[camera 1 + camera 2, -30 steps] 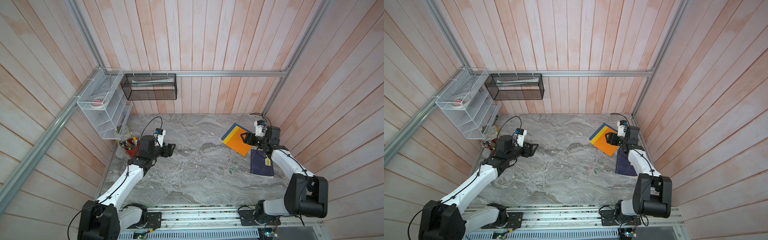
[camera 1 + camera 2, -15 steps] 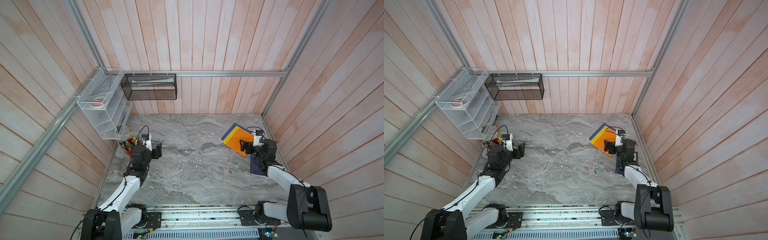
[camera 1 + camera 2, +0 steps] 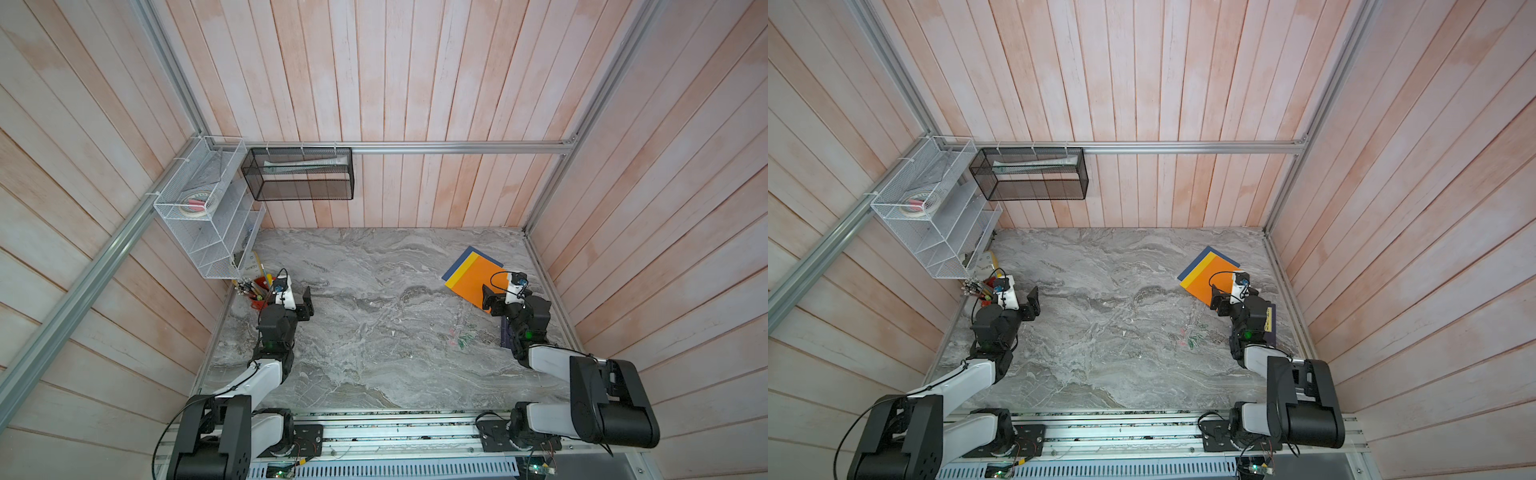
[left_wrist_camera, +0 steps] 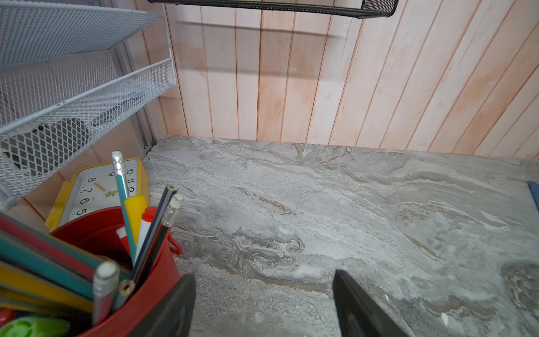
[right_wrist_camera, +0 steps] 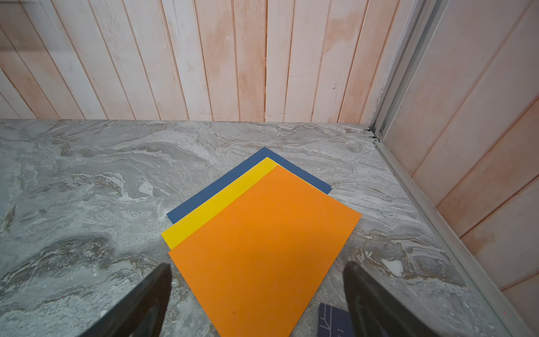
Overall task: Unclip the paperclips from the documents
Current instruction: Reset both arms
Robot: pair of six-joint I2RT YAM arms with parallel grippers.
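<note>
1. The jaws of the left gripper [image 4: 264, 291] stood spread wide, with nothing pinched and only bare bench [image 4: 320, 204] between them.
2. The jaws of the right gripper [image 5: 256, 291] were also spread wide and empty. They hung over the near part of the orange sheet [image 5: 262, 248] without closing on it.
3. The documents [image 3: 471, 276] lay flat in a fanned stack at the far right of the bench, near the corner of the walls. The orange sheet was on top, the yellow sheet [image 5: 215, 207] showed as a strip beside it, and the dark blue sheet [image 5: 221, 183] lay at the bottom, showing along two edges.
4. The paperclips [image 3: 459, 337] lay loose on the bench as a small scatter of pink and green loops. They were apart from the stack and nearer the robot, and too small to count.
5. A navy book [image 5: 332, 321] lay just beside the near corner of the orange sheet. In both top views the right arm hid most of it.
6. The left gripper hung just beside a red cup [image 4: 140, 262] of pens and pencils at the bench's left edge. A yellow clock [image 4: 96, 189] sat behind the cup, below a white mesh shelf [image 4: 73, 87].
</note>
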